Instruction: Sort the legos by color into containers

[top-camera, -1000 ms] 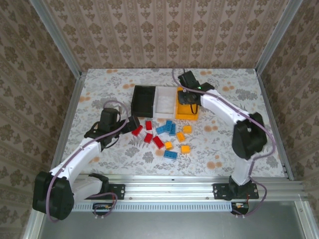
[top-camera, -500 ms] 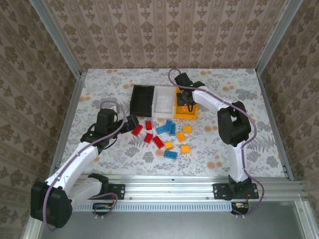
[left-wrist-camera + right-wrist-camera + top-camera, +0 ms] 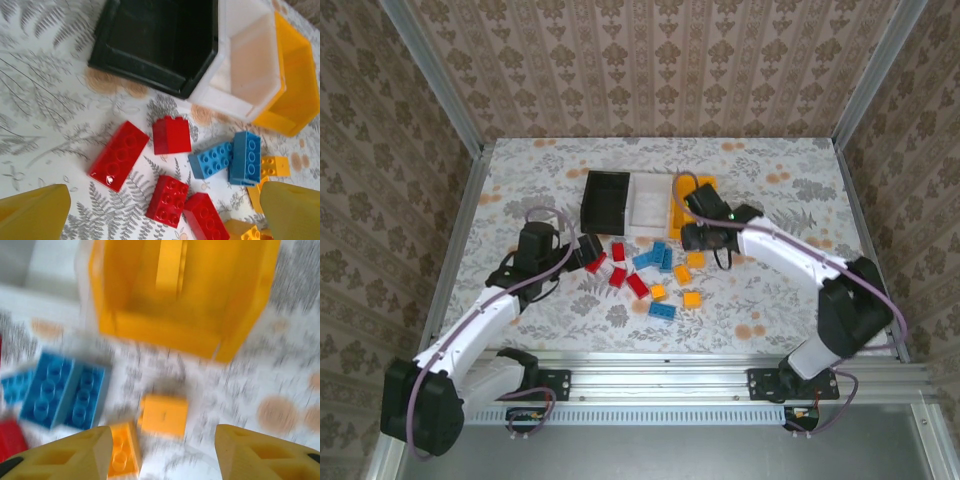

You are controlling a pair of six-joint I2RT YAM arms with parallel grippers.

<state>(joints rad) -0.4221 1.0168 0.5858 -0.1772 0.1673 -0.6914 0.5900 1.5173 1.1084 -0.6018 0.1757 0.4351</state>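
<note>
The left jaws and right jaws are seen open and empty; the right jaws should be centred squarely over the orange brick (image 3: 163, 415) near the orange bin (image 3: 160, 332) before lowering.

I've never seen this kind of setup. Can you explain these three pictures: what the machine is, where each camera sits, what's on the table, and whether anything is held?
It is two robot arms bolted at the near edge of a table. One picture looks down from above and behind them; the other two come from a camera on each wrist, with that arm's yellow fingers at the bottom corners. On the table stand a black bin, a white bin and a yellow bin side by side, with red bricks, blue bricks and yellow bricks in front. The left gripper and right gripper are both open above the bricks, holding nothing.
</note>
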